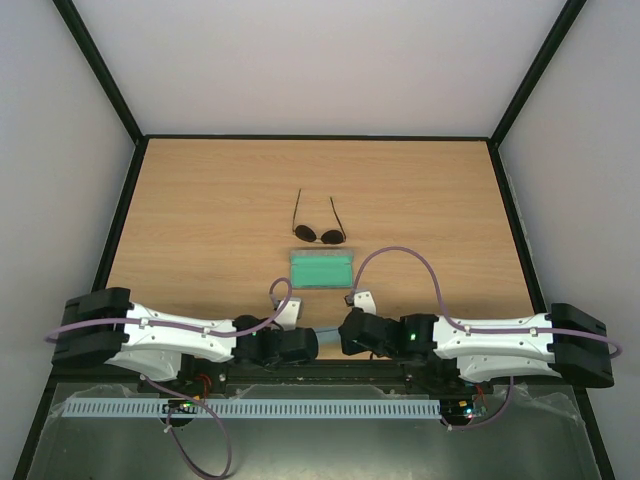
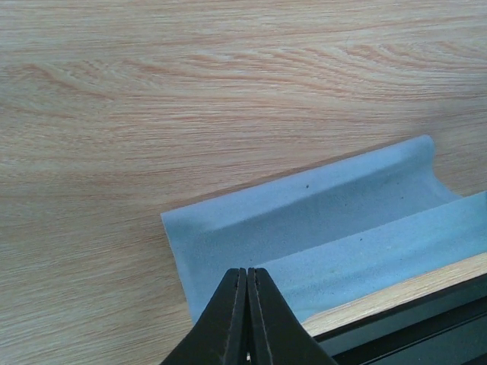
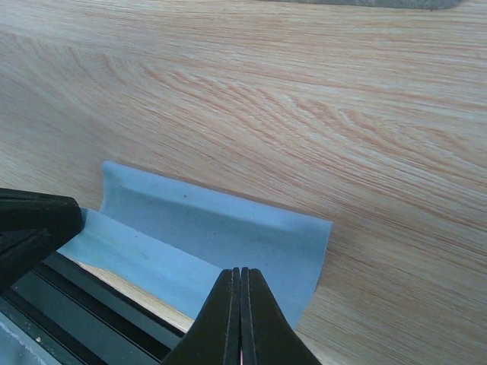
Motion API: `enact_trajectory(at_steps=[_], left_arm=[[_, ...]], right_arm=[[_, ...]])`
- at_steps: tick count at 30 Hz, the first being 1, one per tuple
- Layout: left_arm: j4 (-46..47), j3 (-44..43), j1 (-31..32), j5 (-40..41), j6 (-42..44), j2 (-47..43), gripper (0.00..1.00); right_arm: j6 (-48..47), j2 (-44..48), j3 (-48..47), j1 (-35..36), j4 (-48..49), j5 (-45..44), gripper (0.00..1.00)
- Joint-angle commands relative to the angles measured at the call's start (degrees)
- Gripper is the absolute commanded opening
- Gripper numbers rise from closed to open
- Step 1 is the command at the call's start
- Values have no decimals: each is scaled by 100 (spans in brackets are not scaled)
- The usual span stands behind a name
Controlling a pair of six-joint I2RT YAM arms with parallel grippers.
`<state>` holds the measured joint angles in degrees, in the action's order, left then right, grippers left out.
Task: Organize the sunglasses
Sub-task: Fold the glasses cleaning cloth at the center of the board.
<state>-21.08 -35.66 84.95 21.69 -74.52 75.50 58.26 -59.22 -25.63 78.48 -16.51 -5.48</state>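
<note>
The sunglasses [image 1: 318, 235] lie mid-table with round dark lenses and thin temple arms spread toward the far side. They are not in either wrist view. Just in front of them lies the open grey case [image 1: 321, 270], teal-green inside up. My left gripper [image 1: 310, 341] [image 2: 247, 275] and right gripper [image 1: 346, 335] [image 3: 240, 274] rest at the near edge, tips facing each other. Both have their jaws pressed together with nothing seen between them. Each hovers over one end of the light blue cloth [image 1: 327, 328] [image 2: 319, 220] [image 3: 213, 228], which lies with a raised fold along it.
The table's black near rim [image 2: 426, 312] [image 3: 84, 304] runs right beside the cloth. A grey edge of the case [image 3: 365, 2] shows at the top of the right wrist view. Black frame posts and grey walls enclose the wooden table [image 1: 200, 200].
</note>
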Motion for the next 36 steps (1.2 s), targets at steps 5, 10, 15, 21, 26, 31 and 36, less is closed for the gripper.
enact_trajectory(at_steps=[5, 10, 15, 21, 26, 31, 36], left_arm=[[-84, -19, 53, 156, -103, 155, 4], [-89, -31, -62, 148, -9, 176, 4], [-92, -29, -233, 107, 125, 156, 5], [-65, -19, -356, 80, 248, 153, 5], [-28, 7, -415, 63, 279, 182, 5], [13, 23, -486, 63, 322, 224, 5], [86, 29, -548, 54, 381, 299, 5]], right_arm=[[267, -108, 125, 54, -142, -309, 1], [257, -264, 54, 54, -139, -402, 1], [257, -534, -99, 45, -216, -537, 1], [245, -754, -255, 15, -289, -738, 1], [167, -862, -333, -130, -352, -815, 1], [46, -912, -326, -297, -292, -744, 1], [-45, -1026, -350, -367, -216, -700, 1]])
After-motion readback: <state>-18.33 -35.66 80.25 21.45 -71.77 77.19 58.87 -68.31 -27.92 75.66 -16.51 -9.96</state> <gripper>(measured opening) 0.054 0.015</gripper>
